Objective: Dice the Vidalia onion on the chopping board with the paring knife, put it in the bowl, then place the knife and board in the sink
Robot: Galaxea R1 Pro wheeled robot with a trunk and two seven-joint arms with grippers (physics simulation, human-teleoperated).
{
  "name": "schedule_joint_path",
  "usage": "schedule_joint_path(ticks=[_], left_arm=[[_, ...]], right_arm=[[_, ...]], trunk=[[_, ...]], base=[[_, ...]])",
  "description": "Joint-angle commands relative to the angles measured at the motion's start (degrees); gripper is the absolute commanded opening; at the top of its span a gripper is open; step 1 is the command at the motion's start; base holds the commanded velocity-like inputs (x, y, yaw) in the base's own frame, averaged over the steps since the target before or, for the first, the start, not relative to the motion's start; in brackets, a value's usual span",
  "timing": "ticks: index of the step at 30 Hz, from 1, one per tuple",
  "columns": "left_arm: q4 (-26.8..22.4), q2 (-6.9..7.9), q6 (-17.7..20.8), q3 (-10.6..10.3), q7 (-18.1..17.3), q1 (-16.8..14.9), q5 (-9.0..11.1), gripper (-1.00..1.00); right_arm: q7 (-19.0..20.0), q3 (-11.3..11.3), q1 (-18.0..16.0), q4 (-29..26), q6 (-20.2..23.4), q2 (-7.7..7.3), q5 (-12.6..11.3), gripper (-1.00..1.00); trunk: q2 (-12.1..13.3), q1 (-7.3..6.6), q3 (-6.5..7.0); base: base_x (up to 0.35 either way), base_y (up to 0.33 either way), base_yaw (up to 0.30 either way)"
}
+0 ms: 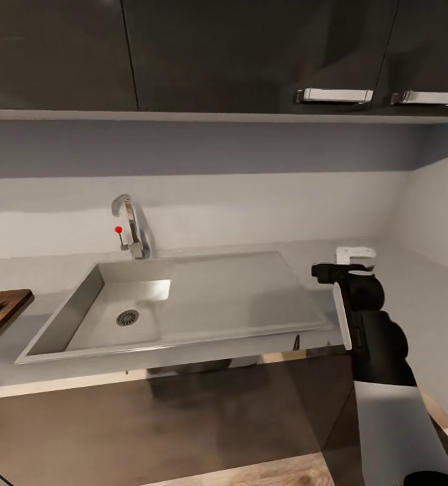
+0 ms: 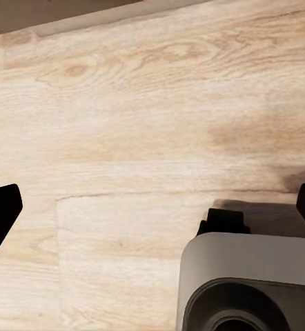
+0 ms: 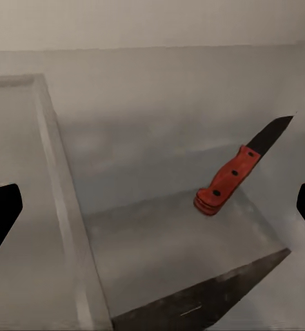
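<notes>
The paring knife (image 3: 237,174) lies in the right wrist view on the grey countertop (image 3: 166,138), red handle nearer the camera and dark blade pointing away toward the back wall; it sits ahead of the right gripper (image 3: 152,214) and toward one of its two dark fingertips (image 3: 1,214), untouched, with bare counter between them; the fingers stand wide apart at the two edges of the picture and hold nothing. The raised rim of the sink (image 3: 52,172) runs just beside the knife's stretch of counter, and the counter's front edge cuts off below it. In the head view the right arm reaches over the counter right of the sink (image 1: 183,297), its basin bare down to the round drain, the faucet (image 1: 131,226) with its red knob behind; the knife itself is probably hidden there behind the arm, I cannot tell. The chopping board (image 1: 1,310) lies at the far left edge, well apart from the sink, slot hole showing. The left gripper (image 2: 152,207) hangs spread wide and empty over the wooden floor (image 2: 125,103), beside the robot's base (image 2: 249,283).
</notes>
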Motion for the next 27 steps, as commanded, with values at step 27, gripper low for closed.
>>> schedule_joint_path(ticks=[27], left_arm=[[0.2, 0.07, -0.3, -0.5, 0.1, -0.1, 0.4, 1.0]], right_arm=[[-4.6, -4.7, -0.1, 9.2, -8.2, 0.07, 0.3, 1.0]], trunk=[[0.0, 0.0, -0.06]], base=[[0.146, -0.047, 0.0]])
